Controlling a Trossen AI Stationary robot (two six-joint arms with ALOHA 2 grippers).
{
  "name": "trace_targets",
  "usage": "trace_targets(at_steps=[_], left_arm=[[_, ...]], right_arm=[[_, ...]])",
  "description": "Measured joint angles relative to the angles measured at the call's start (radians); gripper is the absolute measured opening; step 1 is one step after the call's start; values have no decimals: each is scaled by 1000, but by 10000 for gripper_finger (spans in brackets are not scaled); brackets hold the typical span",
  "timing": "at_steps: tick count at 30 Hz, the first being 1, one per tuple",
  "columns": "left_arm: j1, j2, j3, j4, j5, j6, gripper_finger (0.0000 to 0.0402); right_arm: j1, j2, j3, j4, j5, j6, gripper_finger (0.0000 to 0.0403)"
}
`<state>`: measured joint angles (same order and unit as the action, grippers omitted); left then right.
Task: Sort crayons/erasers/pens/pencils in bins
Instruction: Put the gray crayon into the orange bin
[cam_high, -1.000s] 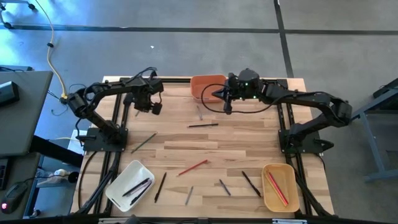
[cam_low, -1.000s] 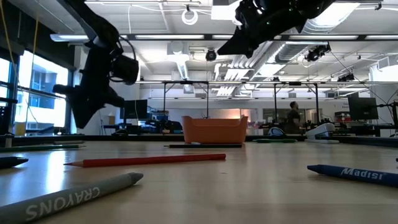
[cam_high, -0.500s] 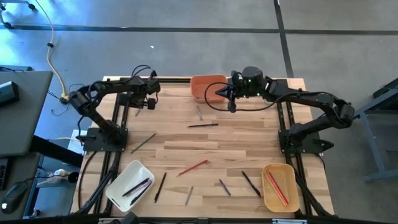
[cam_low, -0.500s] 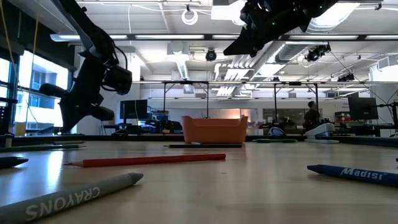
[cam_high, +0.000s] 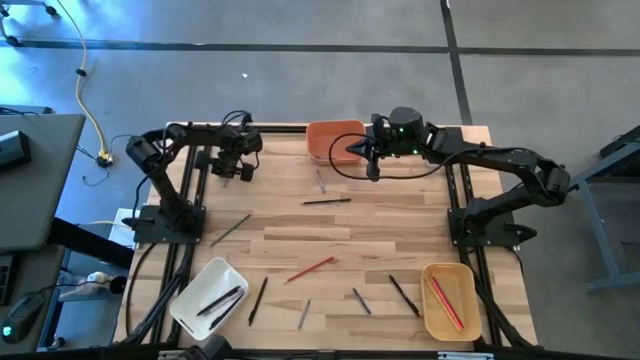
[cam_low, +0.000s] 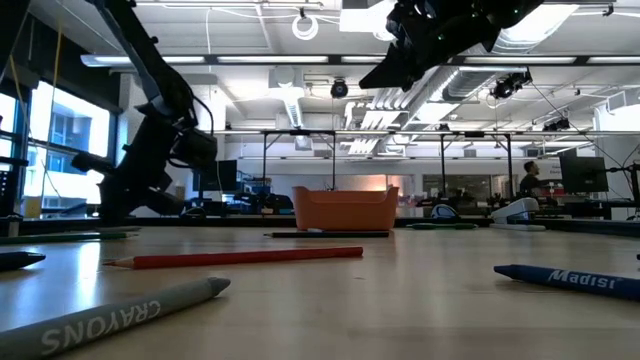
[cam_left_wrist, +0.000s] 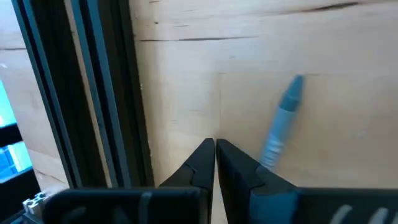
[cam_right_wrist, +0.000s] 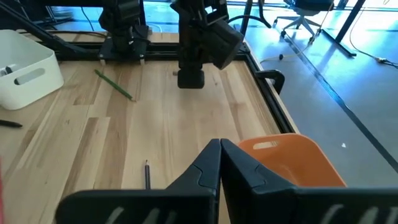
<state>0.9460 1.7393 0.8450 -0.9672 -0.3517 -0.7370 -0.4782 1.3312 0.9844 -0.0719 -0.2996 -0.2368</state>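
Beside the orange bin, my right gripper hangs pressed together; a black pencil near it lies along the bin's long side

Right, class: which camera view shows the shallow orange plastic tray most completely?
The low view: the shallow orange plastic tray shows its whole side wall. In the high view, the right gripper overlaps its right edge. The right wrist view catches one corner; the left wrist view, none.
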Motion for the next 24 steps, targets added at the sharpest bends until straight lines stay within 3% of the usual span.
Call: trace_targets(at_steps=[10,16,24], left_arm=[[-52,-85,-2,-19,61,122,12],[-127,-215,-2,11,204,156,12],[-164,-171,-9,117,277,118,89]], right_arm=[[0,0,0,1,0,-8,2],[0,0,0,1,0,-25,2],[0,0,0,1,-4,-33,2]])
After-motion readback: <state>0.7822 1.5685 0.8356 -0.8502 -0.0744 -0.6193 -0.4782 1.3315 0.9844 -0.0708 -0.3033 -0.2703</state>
